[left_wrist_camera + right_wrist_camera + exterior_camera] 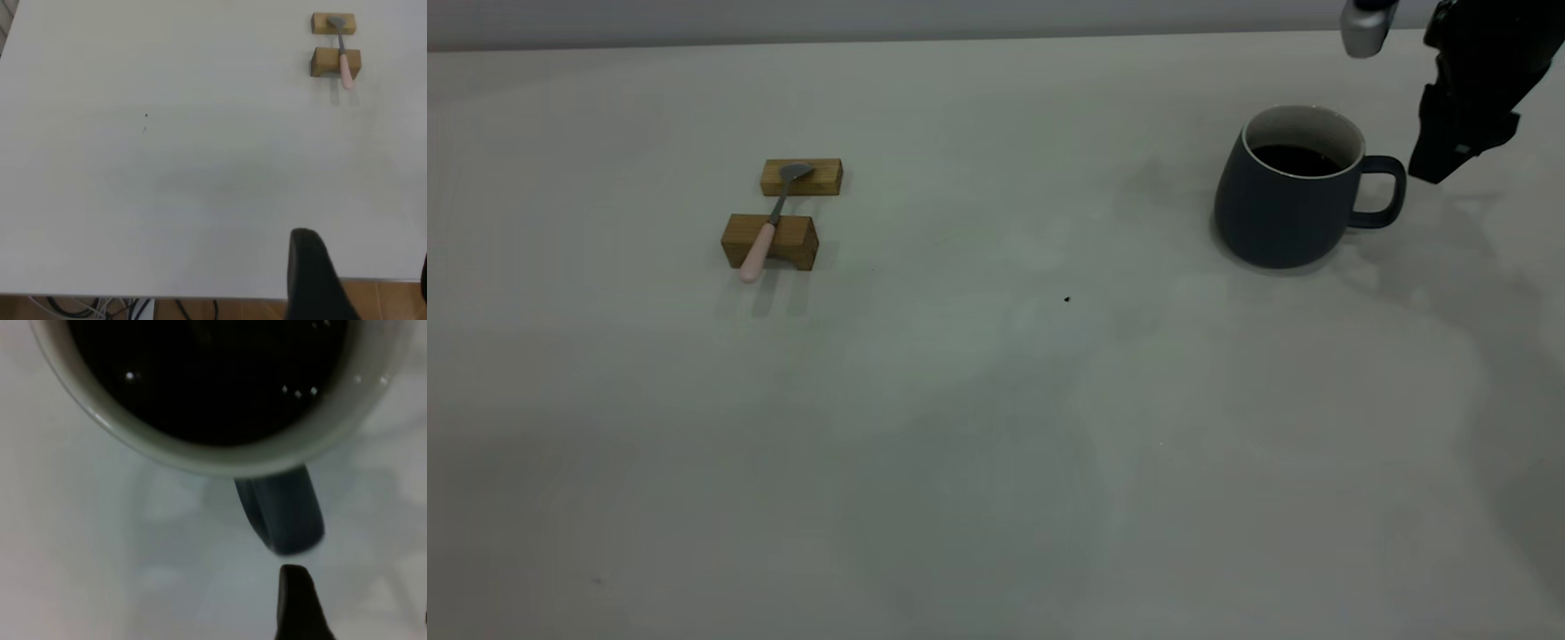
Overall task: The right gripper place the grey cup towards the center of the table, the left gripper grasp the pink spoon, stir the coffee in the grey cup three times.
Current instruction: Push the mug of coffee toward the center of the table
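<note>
Pale grey-white table point(996, 427) fills your view, and your right gripper point(1440, 169) comes down from the top right corner, its arm angled inward with dark fingers pointing down just beside the loop handle of the grey cup point(1285, 200), close but not touching it; you cannot tell how far those fingers are spread. That cup stands upright at the right side with the coffee point(1298, 160) dark inside it. Your left gripper point(360, 280) hangs by the table edge, spread unclear, well apart from the pink spoon point(769, 222), which lies across two wooden blocks point(769, 240) at the left.
</note>
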### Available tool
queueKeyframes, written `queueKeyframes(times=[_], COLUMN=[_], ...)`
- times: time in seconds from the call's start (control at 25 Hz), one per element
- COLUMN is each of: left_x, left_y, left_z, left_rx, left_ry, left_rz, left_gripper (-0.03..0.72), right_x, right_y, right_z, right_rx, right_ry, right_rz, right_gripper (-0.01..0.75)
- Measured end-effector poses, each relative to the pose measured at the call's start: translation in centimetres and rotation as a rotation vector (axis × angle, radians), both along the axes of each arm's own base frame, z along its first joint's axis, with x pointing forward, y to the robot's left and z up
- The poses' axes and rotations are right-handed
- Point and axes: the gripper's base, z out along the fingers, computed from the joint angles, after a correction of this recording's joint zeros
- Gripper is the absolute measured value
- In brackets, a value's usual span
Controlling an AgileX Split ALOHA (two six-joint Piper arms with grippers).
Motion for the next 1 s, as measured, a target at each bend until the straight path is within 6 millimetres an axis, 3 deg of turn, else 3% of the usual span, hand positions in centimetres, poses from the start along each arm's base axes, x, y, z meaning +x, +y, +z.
queueKeyframes(times=[0.28, 0.56, 1.0], left_x=[0.0, 0.0, 0.0], left_y=[0.0, 0.0, 0.0], left_z=[0.0, 0.0, 0.0], left_rx=[0.0, 0.0, 0.0], left_ry=[0.0, 0.0, 0.0], left_rz=[0.0, 0.0, 0.0], left_gripper=[0.459, 0.459, 0.459], right_x=[0.3, 0.4, -0.3], right_y=[0.7, 1.5, 8.0], right_z=[-2.1, -2.7, -3.6], right_rx=[0.054, 0.079, 0.156], right_ry=[-0.033, -0.045, -0.052], right_rz=[0.087, 0.098, 0.154], right_gripper=[0.483, 0.483, 0.483])
